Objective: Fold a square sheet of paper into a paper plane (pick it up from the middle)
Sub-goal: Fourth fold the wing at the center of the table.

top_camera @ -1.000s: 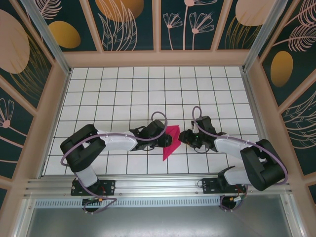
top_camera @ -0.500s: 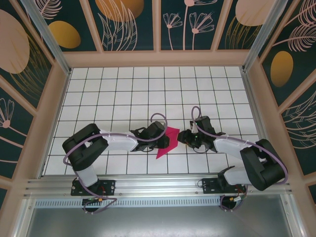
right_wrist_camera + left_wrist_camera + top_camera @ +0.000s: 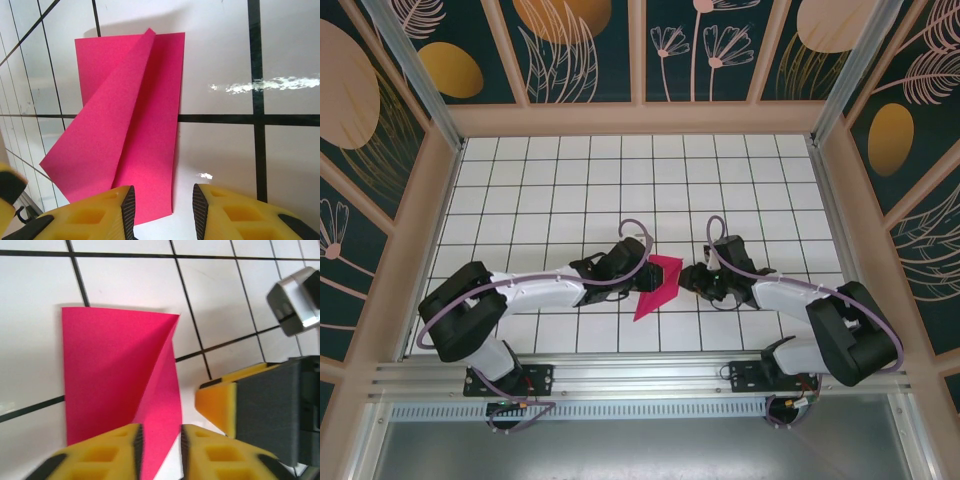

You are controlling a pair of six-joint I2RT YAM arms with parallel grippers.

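The square sheet of paper [image 3: 657, 281], folded, lies on the table [image 3: 570, 180] near the middle of its near edge. Its long axis runs diagonally, with the narrow tip pointing near-left. Left gripper [image 3: 159, 432]: jaws narrowly apart. Right gripper [image 3: 162, 192]: jaws spread. Both straddle the sheet.

magenta-pink paper [image 3: 656, 285], folded narrow wedge, one flap lifted, on tiled table [image 3: 570, 190]

The left arm [image 3: 535, 290] is stretching out lower and longer, its elbow swinging down and to the left. The left gripper [image 3: 642, 268] is edging slightly farther up the tiles beside the folded magenta sheet [image 3: 656, 285]. Its jaws are narrowing around the sheet's edge. The sheet's pointed near tip is sliding leftward, and its outline is growing slightly wider.
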